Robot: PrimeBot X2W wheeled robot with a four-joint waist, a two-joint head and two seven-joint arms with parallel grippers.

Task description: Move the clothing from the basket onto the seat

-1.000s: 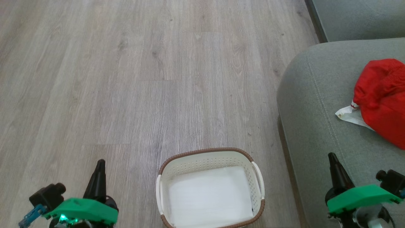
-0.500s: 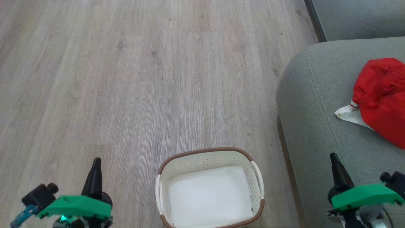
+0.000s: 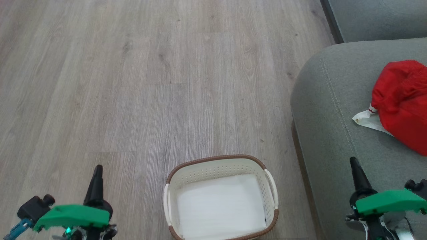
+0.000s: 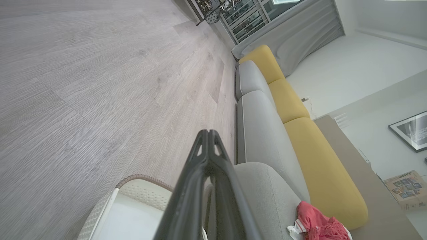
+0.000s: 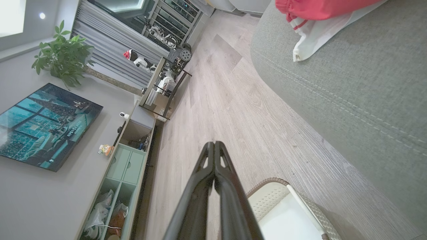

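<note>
On seat (image 3: pixel 327 116), right side of head view: clothing (image 3: pixel 402 103) in red heap, white panel poking out at its left. Basket (image 3: pixel 218 159) on wood floor (image 3: pixel 133 83) just beside seat, white bottom showing. Left gripper (image 3: pixel 97 168) over floor left of basket, fingers pressed together, holding nothing. Right gripper (image 3: pixel 353 160) over seat's near edge, likewise closed, nothing held.

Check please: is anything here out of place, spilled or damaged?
Nothing is spilled or damaged. The basket stands upright on the floor, with no garment inside. The clothing lies on the seat as a crumpled heap, not folded.
</note>
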